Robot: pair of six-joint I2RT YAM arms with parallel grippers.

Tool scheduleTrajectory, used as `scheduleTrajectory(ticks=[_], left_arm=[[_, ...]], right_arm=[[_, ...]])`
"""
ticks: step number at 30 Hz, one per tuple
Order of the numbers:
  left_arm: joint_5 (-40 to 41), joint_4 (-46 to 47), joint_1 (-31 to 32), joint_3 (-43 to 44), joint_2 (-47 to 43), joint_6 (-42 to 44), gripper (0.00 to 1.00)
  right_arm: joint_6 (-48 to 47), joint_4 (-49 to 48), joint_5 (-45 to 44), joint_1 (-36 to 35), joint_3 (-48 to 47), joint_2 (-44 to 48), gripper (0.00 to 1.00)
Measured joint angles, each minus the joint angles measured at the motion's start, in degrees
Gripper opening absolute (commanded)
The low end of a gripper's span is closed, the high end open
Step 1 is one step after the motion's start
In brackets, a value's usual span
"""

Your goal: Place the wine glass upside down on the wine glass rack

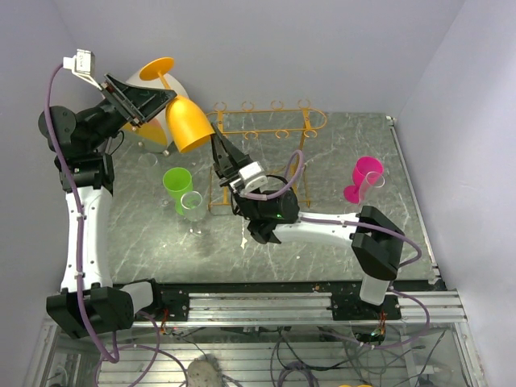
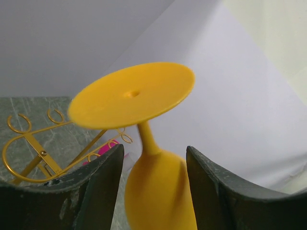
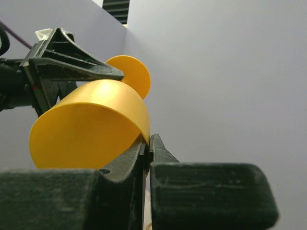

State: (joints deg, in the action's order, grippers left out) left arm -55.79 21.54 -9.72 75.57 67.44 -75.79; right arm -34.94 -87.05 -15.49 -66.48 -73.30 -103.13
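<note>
Left gripper (image 1: 161, 100) is closing around orange wine glass's bowl. Right gripper (image 1: 218, 145), fingers pressed together, touches rim at 5 o'clock.

Left arm (image 1: 81, 226): rises from its base at the near left corner, bends at the elbow, forearm reaching right.
Left pincer (image 1: 165, 98): raised off the counter, its two fingers (image 2: 98, 191) set either side of the bowl of the orange wine glass (image 1: 189, 122), closing on it.
Right arm (image 1: 322, 228): is raised, stretched leftward from its base at the near right.
Right pincer (image 1: 218, 145): points up and away, jaws pressed together, tips right at the bowl's rim; whether they pinch it is unclear.
</note>
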Motion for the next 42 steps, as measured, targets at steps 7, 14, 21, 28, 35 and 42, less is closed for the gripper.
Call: scheduleTrajectory(ticks=[7,14,21,28,35,42], left_arm=[[0.04,0.0,0.0,0.02,0.07,-0.02,0.41],[0.39,-0.07,-0.22,0.02,0.24,-0.04,0.41],[0.5,-0.17,-0.35,0.02,0.61,0.11,0.51],[0.85,-0.24,-0.37,0.02,0.72,0.22,0.45],[2.38,-0.11,-0.76,0.02,1.03,0.07,0.23],[2.54,-0.98,-1.05,2.1,1.27,1.27,0.07]], right_arm=[[0.13,0.11,0.46,-0.39,-0.44,-1.64,0.0],[-0.98,-0.55,-0.87,-0.74,-1.44,-2.8,0.0],[-2.21,-0.59,-1.9,-1.05,-2.19,-3.89,0.0],[-3.52,-0.79,-2.8,-1.27,-3.26,-5.33,0.0],[-6.23,-0.94,-4.83,-2.19,-5.79,-7.69,0.0],[-6.14,-0.96,-5.99,-2.38,-5.79,-8.66,0.23]])
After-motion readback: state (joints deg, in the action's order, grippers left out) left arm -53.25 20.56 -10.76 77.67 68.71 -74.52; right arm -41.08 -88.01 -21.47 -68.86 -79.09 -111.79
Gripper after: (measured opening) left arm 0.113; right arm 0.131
